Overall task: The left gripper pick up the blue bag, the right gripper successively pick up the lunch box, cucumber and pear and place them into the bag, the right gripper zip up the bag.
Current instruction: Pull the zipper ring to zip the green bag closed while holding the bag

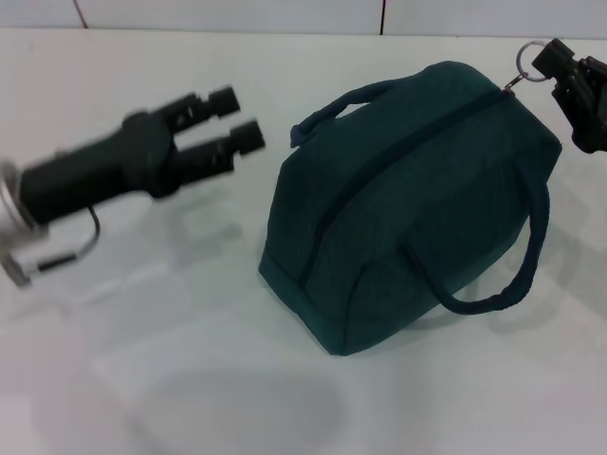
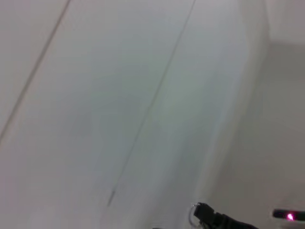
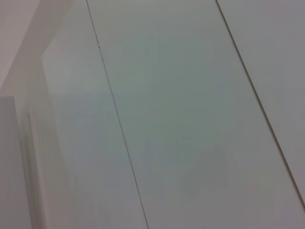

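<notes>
The blue bag (image 1: 408, 199) lies on the white table in the head view. Its zipper (image 1: 398, 152) is drawn shut along the top, and one loop handle (image 1: 517, 275) hangs down its near side. At the bag's far right end my right gripper (image 1: 553, 62) is shut on the metal ring pull (image 1: 531, 66). The left wrist view also shows the right gripper (image 2: 209, 217), far off with the ring. My left gripper (image 1: 239, 118) hovers to the left of the bag, apart from it, open and holding nothing. The lunch box, cucumber and pear are out of view.
The white table (image 1: 190, 379) runs out around the bag, and a white wall with dark seams (image 1: 383, 14) stands behind it. Both wrist views show mostly white panels.
</notes>
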Controlling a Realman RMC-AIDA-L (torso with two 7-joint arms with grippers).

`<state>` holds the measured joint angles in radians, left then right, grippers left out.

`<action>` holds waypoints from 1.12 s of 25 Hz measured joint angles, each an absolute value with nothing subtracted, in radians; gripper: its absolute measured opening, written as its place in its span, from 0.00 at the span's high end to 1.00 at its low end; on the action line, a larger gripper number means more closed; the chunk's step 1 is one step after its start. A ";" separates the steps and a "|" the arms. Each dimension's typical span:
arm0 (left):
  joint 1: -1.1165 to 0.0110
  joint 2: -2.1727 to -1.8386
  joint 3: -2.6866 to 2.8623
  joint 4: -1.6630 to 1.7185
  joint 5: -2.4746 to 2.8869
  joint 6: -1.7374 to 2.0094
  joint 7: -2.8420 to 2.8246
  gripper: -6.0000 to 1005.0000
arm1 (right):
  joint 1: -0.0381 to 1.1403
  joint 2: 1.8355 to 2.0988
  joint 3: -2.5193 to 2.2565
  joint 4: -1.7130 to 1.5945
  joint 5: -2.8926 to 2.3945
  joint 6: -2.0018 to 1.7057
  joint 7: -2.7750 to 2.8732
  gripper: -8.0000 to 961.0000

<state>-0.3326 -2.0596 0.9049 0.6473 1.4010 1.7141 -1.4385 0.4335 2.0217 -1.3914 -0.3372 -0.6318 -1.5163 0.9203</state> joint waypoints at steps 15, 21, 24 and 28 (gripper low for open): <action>-0.572 -2.086 1.205 1.670 2.053 1.633 -2.465 0.19 | 0.440 2.025 -1.391 -0.323 -0.630 -1.503 0.922 0.98; -0.681 -2.088 1.350 1.675 2.215 1.614 -2.618 0.19 | 0.444 2.025 -1.395 -0.324 -0.620 -1.503 0.922 0.98; -0.690 -2.089 1.393 1.675 2.265 1.592 -2.637 0.20 | 0.449 2.026 -1.398 -0.324 -0.620 -1.503 0.922 0.98; -0.692 -2.090 1.445 1.675 2.333 1.560 -2.657 0.20 | 0.449 2.026 -1.399 -0.324 -0.620 -1.503 0.922 0.98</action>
